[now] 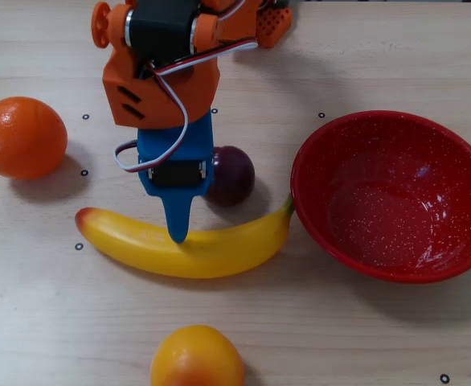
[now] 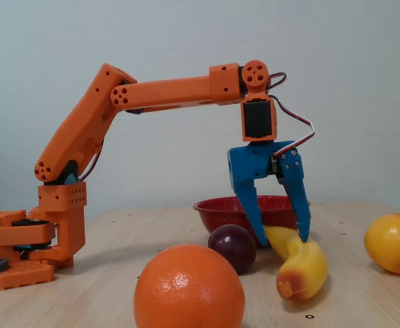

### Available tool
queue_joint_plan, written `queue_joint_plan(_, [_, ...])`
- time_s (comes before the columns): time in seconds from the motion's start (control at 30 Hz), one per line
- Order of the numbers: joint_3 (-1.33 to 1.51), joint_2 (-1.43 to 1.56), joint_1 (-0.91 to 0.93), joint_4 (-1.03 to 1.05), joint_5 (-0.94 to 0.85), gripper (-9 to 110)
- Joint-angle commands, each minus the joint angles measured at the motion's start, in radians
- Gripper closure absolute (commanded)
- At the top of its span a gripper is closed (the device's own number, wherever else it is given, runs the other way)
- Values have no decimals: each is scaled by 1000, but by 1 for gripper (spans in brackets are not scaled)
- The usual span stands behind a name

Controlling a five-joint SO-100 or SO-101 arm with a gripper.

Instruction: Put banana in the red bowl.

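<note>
My gripper [image 2: 282,238] part open, one fingertip over banana [image 1: 187,248], nothing clamped; banana on table beside empty bowl [image 1: 356,137]. Grasp, lift, drop remain.

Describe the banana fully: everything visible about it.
The banana is long, curved, glossy yellow, plastic-looking, with an orange-red tip and a greenish stem end. It lies flat on the table, its stem end at the red bowl rim. The gripper has one fingertip over its middle, jaws open, tips down at it. A plum sits just behind it.
</note>
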Motion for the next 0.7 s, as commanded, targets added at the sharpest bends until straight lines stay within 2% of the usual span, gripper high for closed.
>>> queue_joint_plan(0.0, [-81,57,-28,-9,5,83])
queue_joint_plan(0.27, [-86,92,-40,44,5,80])
queue_joint_plan(0.67, [-124,84,-69,15,-48,76])
